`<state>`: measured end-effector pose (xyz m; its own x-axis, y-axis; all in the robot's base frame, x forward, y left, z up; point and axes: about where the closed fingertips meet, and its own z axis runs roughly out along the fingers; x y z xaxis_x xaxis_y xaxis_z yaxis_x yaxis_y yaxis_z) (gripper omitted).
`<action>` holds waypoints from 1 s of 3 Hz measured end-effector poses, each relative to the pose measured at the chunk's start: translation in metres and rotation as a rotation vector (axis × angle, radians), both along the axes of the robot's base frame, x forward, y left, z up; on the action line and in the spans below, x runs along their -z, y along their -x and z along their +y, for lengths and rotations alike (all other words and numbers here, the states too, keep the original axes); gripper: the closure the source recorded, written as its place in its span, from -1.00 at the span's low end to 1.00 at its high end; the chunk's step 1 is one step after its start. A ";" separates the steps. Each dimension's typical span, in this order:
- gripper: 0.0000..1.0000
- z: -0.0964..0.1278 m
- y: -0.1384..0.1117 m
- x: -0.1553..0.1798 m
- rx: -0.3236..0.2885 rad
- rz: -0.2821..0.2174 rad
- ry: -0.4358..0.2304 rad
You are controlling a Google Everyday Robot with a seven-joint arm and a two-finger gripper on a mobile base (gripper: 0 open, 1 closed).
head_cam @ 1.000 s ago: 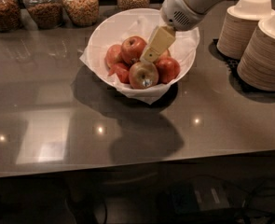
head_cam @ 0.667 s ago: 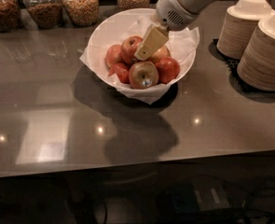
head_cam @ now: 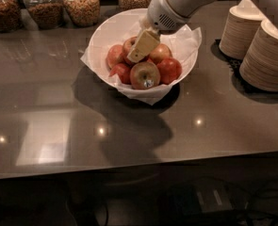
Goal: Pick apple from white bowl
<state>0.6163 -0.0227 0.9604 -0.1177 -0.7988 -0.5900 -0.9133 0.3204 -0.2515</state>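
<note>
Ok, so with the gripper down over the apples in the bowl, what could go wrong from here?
The apples sit packed and touching, so the gripper, low over the pile, could nudge neighbours or take the wrong one, such as the paler apple in front. The paper lining in the bowl could snag and lift too.

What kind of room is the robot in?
Probably a snack counter or kitchenette: glass jars of snacks at the back, stacked paper bowls, and a white bowl of apples, with the gripper just over them.
</note>
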 end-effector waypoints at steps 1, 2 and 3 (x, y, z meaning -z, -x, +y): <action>-0.38 0.006 0.000 0.004 -0.012 0.014 -0.006; -0.38 0.010 0.000 0.007 -0.018 0.023 -0.010; -0.34 0.012 -0.002 0.012 -0.020 0.035 -0.012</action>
<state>0.6182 -0.0110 0.9481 -0.1227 -0.7940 -0.5955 -0.9275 0.3052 -0.2158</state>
